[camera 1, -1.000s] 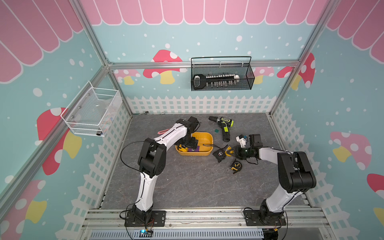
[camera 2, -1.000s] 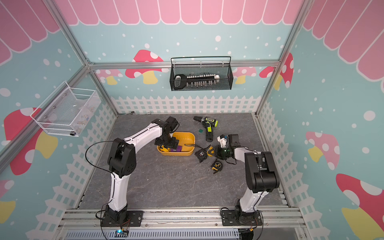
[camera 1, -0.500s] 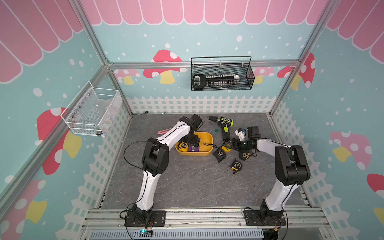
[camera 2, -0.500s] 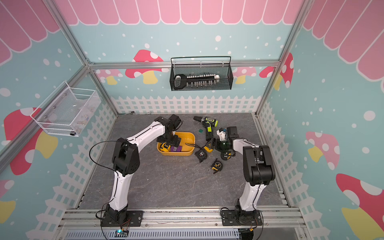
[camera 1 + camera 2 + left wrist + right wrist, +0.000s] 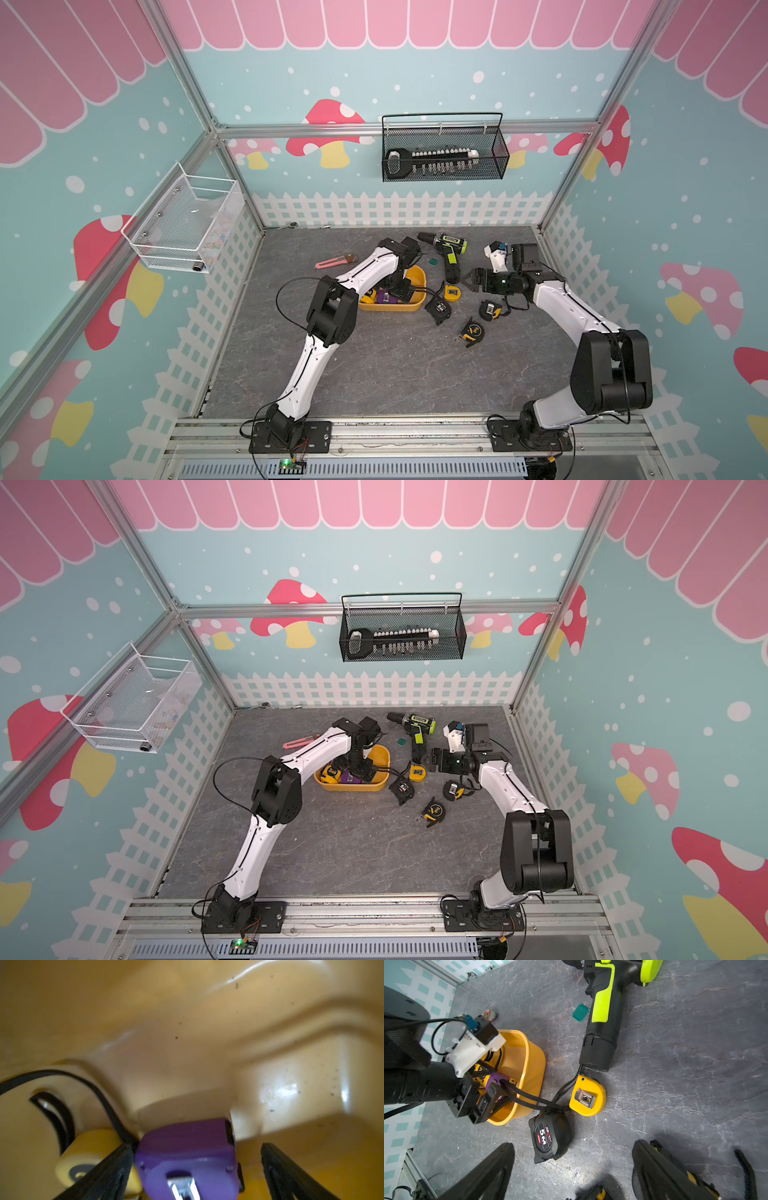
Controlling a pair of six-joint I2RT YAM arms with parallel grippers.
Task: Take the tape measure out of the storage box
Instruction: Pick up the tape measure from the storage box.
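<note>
Left fingers (image 5: 104, 1174) spread astride purple plastic tape measure (image 5: 187, 1153) inside shallow yellow-orange plastic storage box (image 5: 187, 1022), not yet pinching. Right fingers (image 5: 483, 1174) spread, empty, near box. Grasp and lift-out left to do.

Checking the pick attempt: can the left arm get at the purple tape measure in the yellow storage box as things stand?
Probably yes. The left gripper is open inside the storage box, the purple tape measure between its jaws; only a yellow tape measure crowds one side.
</note>
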